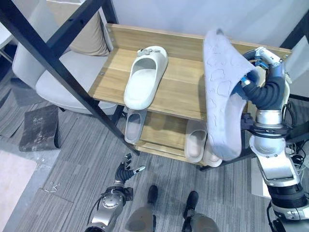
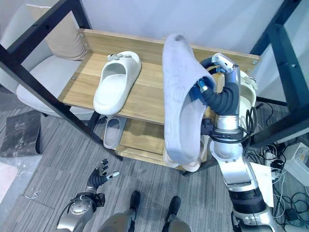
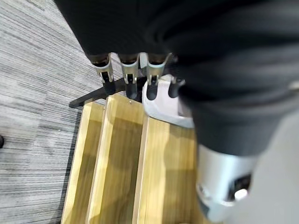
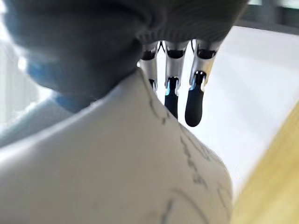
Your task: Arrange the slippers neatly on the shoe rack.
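Grey striped carpet (image 1: 77, 159), cushioned pale chair (image 1: 58, 77), white wall (image 2: 193, 19)

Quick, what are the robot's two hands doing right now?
Left hand: open, low by the floor, holding nothing.
Right hand: shut on the pale slipper, held above the shoe rack.

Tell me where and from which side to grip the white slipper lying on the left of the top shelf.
Grip the white slipper at its strap, near the far toe end, coming from above. It lies flat, sole down, and the strap arches over the footbed, giving curled fingers an edge.

2 slippers (image 1: 145, 77) on shoe rack (image 1: 183, 92) top, left and right, others (image 1: 195, 141) on shelf below
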Robot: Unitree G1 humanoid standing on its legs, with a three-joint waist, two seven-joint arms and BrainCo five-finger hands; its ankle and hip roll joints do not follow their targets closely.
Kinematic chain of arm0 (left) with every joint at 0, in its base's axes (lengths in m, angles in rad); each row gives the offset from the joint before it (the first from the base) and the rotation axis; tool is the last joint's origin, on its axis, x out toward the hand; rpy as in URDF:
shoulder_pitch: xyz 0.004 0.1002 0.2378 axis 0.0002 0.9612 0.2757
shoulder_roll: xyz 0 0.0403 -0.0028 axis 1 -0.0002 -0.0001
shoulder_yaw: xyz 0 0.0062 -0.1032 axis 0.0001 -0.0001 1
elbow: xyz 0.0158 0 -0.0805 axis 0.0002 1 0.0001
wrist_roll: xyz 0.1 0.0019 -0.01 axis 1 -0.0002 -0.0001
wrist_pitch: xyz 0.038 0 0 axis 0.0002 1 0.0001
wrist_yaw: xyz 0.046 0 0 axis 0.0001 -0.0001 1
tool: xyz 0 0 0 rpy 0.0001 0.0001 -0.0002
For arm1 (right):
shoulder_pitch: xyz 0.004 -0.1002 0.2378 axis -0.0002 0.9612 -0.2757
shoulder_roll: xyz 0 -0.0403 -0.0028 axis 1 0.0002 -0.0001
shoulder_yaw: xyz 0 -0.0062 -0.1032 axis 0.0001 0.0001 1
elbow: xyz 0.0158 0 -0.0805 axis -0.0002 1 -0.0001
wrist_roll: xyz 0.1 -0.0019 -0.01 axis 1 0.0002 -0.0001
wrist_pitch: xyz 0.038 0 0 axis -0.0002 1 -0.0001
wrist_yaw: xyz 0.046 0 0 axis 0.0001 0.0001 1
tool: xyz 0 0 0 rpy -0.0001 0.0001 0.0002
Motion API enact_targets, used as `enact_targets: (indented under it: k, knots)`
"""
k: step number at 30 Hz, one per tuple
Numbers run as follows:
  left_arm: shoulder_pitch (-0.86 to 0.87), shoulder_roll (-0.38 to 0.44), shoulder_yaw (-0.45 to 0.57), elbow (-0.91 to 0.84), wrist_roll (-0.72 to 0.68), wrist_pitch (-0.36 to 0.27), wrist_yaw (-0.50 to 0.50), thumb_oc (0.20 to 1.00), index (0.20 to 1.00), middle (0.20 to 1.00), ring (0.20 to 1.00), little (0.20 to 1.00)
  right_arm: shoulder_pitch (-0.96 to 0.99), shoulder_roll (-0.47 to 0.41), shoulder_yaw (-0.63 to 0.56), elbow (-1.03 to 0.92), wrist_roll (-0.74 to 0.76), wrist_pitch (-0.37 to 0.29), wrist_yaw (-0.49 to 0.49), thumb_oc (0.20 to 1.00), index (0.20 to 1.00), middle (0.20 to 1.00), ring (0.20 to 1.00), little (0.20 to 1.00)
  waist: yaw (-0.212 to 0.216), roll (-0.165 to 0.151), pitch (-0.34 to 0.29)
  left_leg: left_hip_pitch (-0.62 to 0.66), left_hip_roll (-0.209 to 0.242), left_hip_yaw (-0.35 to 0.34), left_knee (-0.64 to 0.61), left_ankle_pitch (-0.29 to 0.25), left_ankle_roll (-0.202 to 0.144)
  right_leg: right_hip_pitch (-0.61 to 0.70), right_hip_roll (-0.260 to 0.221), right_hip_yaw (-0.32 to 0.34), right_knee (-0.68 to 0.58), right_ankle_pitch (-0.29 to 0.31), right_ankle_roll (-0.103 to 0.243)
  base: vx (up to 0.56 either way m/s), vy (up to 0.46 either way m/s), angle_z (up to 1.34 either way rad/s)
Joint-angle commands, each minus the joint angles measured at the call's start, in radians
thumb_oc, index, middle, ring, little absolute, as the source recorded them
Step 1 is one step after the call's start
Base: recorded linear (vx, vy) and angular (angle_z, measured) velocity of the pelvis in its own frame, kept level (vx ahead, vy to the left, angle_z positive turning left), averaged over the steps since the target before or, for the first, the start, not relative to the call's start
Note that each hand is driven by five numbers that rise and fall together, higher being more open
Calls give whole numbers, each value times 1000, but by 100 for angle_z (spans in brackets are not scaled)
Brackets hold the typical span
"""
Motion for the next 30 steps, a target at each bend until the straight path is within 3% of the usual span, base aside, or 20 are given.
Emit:
enact_targets:
  k: [1,3,5,6,9,12,15,17,19,21,26,27,29,30]
  knots:
    - [20,27,27,5,32,-22,-11,1000,1000,1000,1000,1000,28,-6,54,-158,262,-87,143,200,200,200,200,200,-5,-31,-53,43,-21,9,19,-110,5,61,-23,5,40,-124,60,26,-25,-4]
    - [33,28,33,-5,24,-24,-8,1000,1000,1000,1000,1000,25,22,147,-204,443,-101,228,200,200,200,200,200,-3,-30,-59,50,-18,10,15,-109,3,66,-21,4,37,-123,58,7,-18,-8]
    - [35,25,32,-5,20,-23,-8,1000,1000,1000,1000,1000,10,36,201,-218,507,-87,257,200,200,200,200,200,-3,-29,-64,53,-18,9,13,-108,1,69,-20,6,33,-123,57,-1,-7,-3]
    - [34,24,29,-3,18,-25,-3,1000,1000,1000,1000,1000,-26,79,330,-211,626,-53,321,200,200,200,200,200,4,-28,-67,56,-16,11,11,-106,-1,72,-20,5,30,-121,54,0,0,0]
    - [19,17,29,-1,15,-32,11,1000,1000,1000,1000,1000,-99,150,539,-136,682,32,379,200,200,200,200,200,21,-28,-64,58,-14,12,12,-103,-4,71,-18,5,33,-121,48,-7,-8,-1]
    - [-9,12,25,10,13,-46,22,1000,1000,1000,1000,1000,-149,200,690,-15,611,99,429,200,200,200,200,200,40,-26,-50,53,-13,6,17,-102,-5,67,-17,2,38,-123,42,-49,-23,3]
    - [-36,0,27,13,-9,-69,40,1000,1000,1000,1000,1000,-167,215,760,87,479,106,445,200,200,200,200,200,49,-25,-25,46,-14,-1,29,-104,-6,65,-18,-5,47,-128,38,-71,-18,4]
    - [-53,-4,32,8,-35,-86,52,1000,1000,1000,1000,1000,-157,200,774,141,315,110,434,200,200,200,200,200,50,-21,-1,37,-15,-7,40,-105,-7,59,-21,-11,57,-133,37,-91,-2,7]
    - [-76,0,40,-41,-60,-112,69,1000,1000,1000,1000,1000,-140,144,756,199,7,92,376,200,200,200,200,200,48,-11,49,0,-21,-19,64,-102,-9,31,-28,-21,80,-133,36,-200,2,7]
    - [-100,4,28,-65,-56,-134,93,1000,1000,1000,1000,1000,-134,60,669,253,-312,80,234,200,200,200,200,200,46,-1,99,-64,-28,-35,104,-96,-8,-22,-39,-35,117,-134,37,-262,0,15]
    - [-164,20,-53,-95,-37,-179,127,1000,1000,1000,1000,1000,-209,27,518,548,-603,116,-100,200,200,200,200,200,54,25,156,-206,-39,-50,203,-96,-5,-151,-68,-44,217,-141,34,-179,14,18]
    - [-196,42,-81,-127,-40,-187,130,1000,1000,1000,1000,1000,-292,25,488,666,-665,162,-201,200,200,200,200,200,66,37,166,-261,-44,-59,235,-95,-5,-203,-79,-45,252,-142,32,-136,8,16]
    - [-199,43,-80,-126,-40,-187,130,1000,1000,1000,1000,1000,-297,28,489,673,-666,159,-205,200,200,200,200,200,67,36,163,-270,-44,-58,241,-97,-5,-212,-80,-44,257,-144,32,-66,6,15]
    - [-220,54,-107,-138,-47,-194,126,1000,1000,1000,1000,1000,-374,8,492,799,-741,212,-284,200,200,200,200,200,79,47,166,-318,-50,-67,267,-99,-4,-260,-90,-45,288,-151,30,-46,2,11]
